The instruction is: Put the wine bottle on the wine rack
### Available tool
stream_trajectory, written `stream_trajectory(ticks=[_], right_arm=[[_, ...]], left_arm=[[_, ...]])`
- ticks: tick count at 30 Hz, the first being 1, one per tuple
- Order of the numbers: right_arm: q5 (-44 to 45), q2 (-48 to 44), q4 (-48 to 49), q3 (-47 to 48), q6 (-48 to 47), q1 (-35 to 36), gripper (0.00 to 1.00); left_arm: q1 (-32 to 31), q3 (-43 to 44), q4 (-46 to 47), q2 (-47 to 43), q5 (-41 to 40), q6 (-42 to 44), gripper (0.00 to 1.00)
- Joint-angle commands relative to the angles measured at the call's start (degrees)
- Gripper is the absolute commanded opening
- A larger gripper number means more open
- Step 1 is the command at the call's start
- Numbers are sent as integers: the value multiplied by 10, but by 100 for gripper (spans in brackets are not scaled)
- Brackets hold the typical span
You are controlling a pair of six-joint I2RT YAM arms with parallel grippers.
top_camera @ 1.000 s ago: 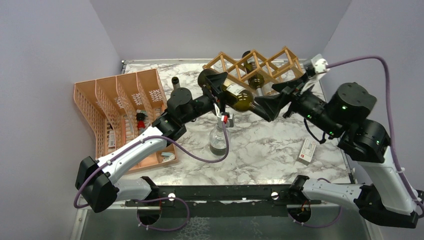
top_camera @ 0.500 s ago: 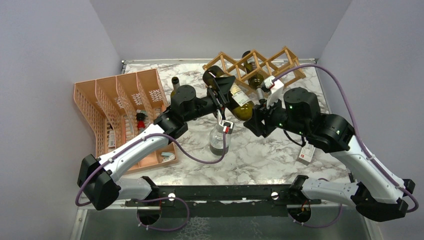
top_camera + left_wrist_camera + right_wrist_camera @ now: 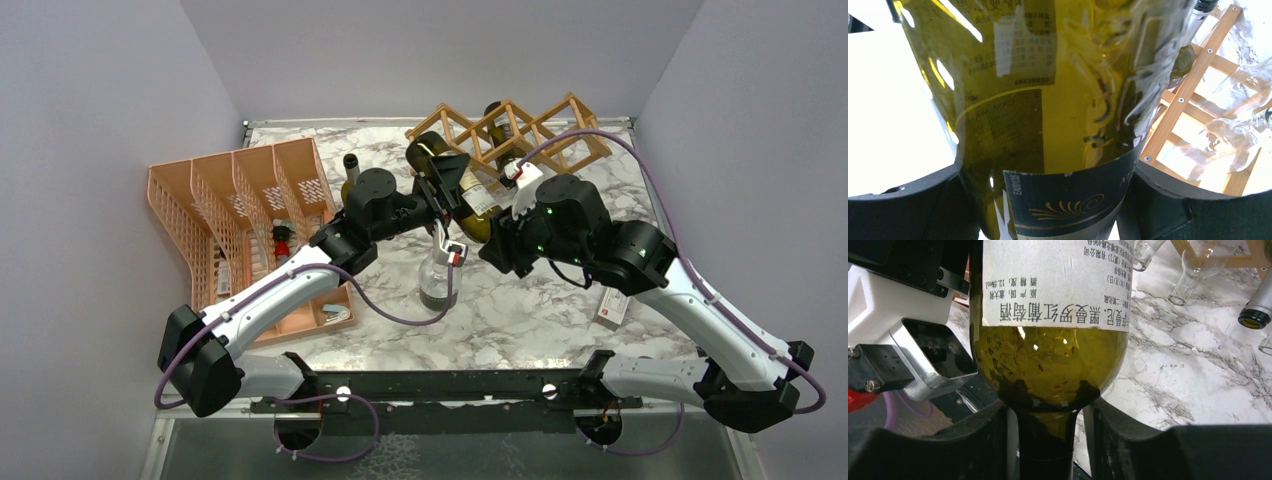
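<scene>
While the left claw (image 3: 1048, 200) clamps the wine bottle (image 3: 1048, 355) labelled "12.5%vol", the right claw (image 3: 1048, 432) brackets its neck, grip unclear.

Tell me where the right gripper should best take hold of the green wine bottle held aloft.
The neck of the wine bottle, approached end-on from the neck end. The left gripper clamps the wide body, while the slim neck points toward the right gripper and fits between its fingers, just below the shoulder.
</scene>
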Motion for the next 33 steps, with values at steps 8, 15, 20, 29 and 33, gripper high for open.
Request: stream_trajectory(ticks=[8,15,20,29,33], right_arm=[[55,26,38,-11,18,3,20],[106,18,54,-9,7,3,1],[166,19,71,13,-13,3,1],[219,80,99,83,-65,-43,1],[154,91,112,81,-72,-148,1]], left_arm=[[-14,52,68,-11,4,-9,0],[-14,43,70,-14,1,-19,29],[-14,32,86,-13,-10,-35,99],[-14,26,84,-33,-20,-91,99],[-13,54,94,-27,-79,-199,99]])
